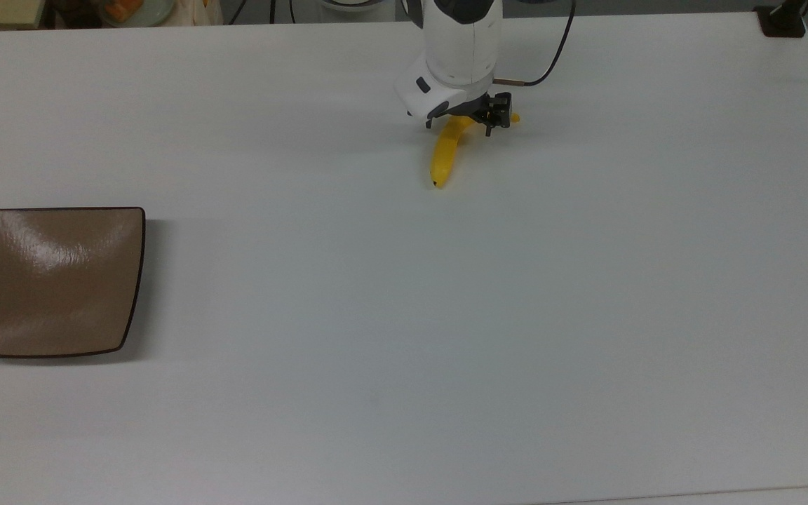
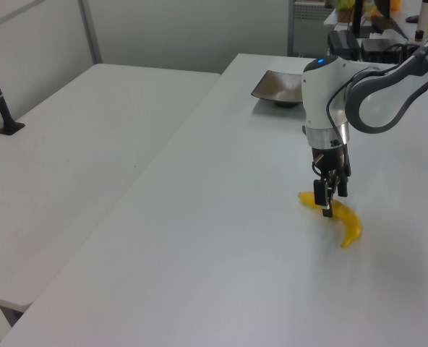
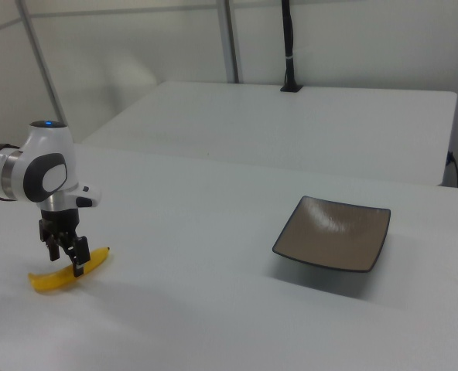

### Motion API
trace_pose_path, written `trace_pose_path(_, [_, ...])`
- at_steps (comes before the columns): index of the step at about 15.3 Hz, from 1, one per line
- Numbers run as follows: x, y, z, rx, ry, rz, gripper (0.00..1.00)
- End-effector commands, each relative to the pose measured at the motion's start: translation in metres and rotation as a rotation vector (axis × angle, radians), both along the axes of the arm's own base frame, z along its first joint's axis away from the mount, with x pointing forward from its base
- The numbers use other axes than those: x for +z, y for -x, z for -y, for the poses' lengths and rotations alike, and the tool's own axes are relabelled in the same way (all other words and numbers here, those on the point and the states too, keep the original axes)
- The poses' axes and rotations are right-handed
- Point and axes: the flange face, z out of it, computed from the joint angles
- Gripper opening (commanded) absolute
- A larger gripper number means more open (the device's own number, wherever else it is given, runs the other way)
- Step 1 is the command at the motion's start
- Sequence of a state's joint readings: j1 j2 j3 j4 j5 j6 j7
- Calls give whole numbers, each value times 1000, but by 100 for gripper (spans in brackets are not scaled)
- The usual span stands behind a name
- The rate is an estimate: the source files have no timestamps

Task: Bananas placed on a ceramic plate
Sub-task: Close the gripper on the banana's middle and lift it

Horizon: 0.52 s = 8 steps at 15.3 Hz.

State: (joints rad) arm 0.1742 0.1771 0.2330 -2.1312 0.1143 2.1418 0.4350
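We see the banana (image 1: 442, 160) lying flat on the white bench (image 1: 404, 315), toward the far edge in the top view, with its dark tip pointing down the picture and its stem end passing under the arm. The end effector (image 1: 466, 125) is lowered over the curved upper part of the fruit, its two black fingers (image 3: 80, 263) spread apart and standing on either side of the yellow body. In the right view we find the end effector (image 3: 65, 257) straddling the banana (image 3: 51, 280) near its middle, one finger in front of it and one behind, with the fruit resting on the bench (image 3: 213, 309); we cannot tell whether the pads already touch the peel. The left view shows the same arrangement: the end effector (image 2: 328, 206) comes straight down onto the banana (image 2: 348, 223), whose short end sticks out at the left view's left of the fingers while the longer part curves toward the left view's lower right. The ceramic plate (image 1: 53, 280), brown and square with a thin dark rim, sits well apart from the fruit at the top view's left edge. In the right view the ceramic plate (image 3: 333, 232) lies at the right view's right, and in the left view the ceramic plate (image 2: 283, 87) sits beyond the white arm (image 2: 330, 101).
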Motion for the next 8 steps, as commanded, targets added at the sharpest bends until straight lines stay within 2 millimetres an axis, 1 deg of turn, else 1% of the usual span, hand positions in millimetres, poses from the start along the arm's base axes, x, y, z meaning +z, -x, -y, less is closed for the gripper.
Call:
trace_pose_path(1, [-17,4,-8,4,9,-15,100])
trace_pose_path(2, [-19,4,-8,13,19,-14,100])
trace_pose_path(3, [-25,4,-7,31,38,-17,95])
trace_pose_path(4, [-29,4,-7,39,44,-20,80])
trace_pose_path(5, [-30,4,-7,41,46,-21,61])
trace_pose_path(6, [-29,4,-6,46,46,-21,45])
trace_pose_path(7, [-29,4,-7,47,45,-19,33])
trace_pose_path(8, [-28,3,-6,49,44,-18,26])
